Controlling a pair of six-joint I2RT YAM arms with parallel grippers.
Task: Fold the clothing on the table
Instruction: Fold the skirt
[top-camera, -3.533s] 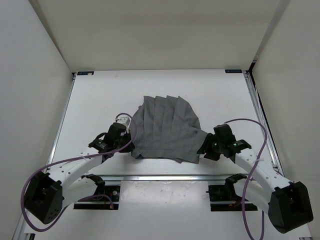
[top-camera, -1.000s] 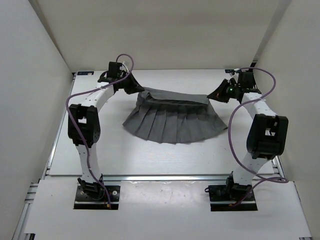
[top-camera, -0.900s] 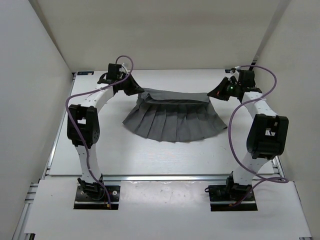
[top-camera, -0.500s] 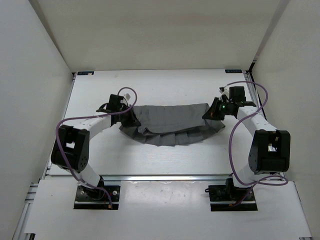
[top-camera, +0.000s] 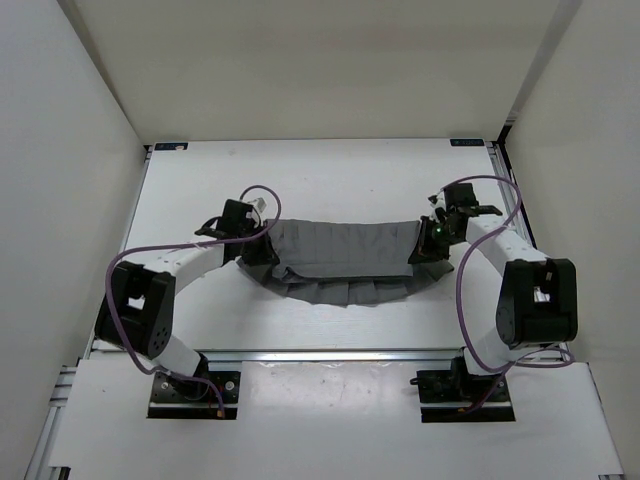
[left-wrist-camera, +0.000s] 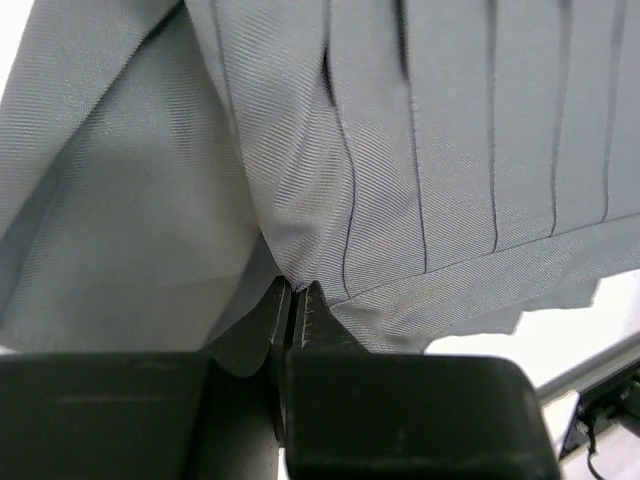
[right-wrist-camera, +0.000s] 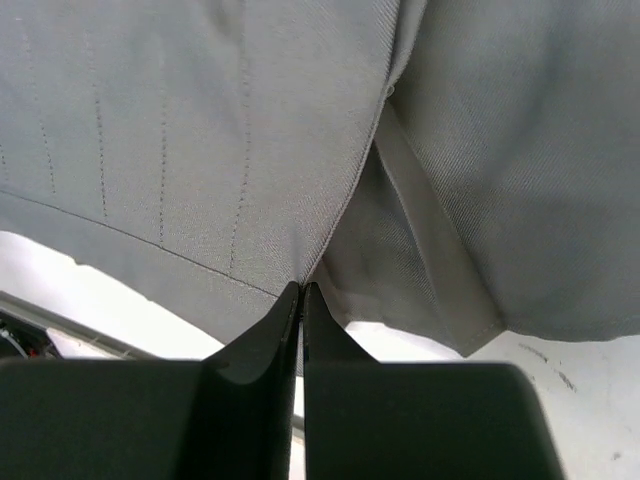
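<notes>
The clothing (top-camera: 345, 250), a dark grey pleated garment, lies mid-table as a wide band, its top layer doubled over toward the near side and pleated hem (top-camera: 345, 292) peeking out below. My left gripper (top-camera: 268, 252) is shut on the clothing's left corner, and the fabric (left-wrist-camera: 380, 150) fills the left wrist view above the pinched fingertips (left-wrist-camera: 318, 312). My right gripper (top-camera: 420, 248) is shut on the right corner; pleats (right-wrist-camera: 200, 120) spread over the closed fingers (right-wrist-camera: 312, 310) in the right wrist view. The stretch of cloth between both grippers is held taut.
The white table (top-camera: 330, 175) has metal rails at the right (top-camera: 505, 200) and near edge (top-camera: 320, 352), with black corner marks (top-camera: 466, 143) at the back. White walls enclose three sides. Purple cables (top-camera: 470, 265) loop beside both arms.
Both grippers have pulled the clothing's far edge from the back of the table toward the near side, laying it over the lower part. The arms have drawn back and the visible band has narrowed.
</notes>
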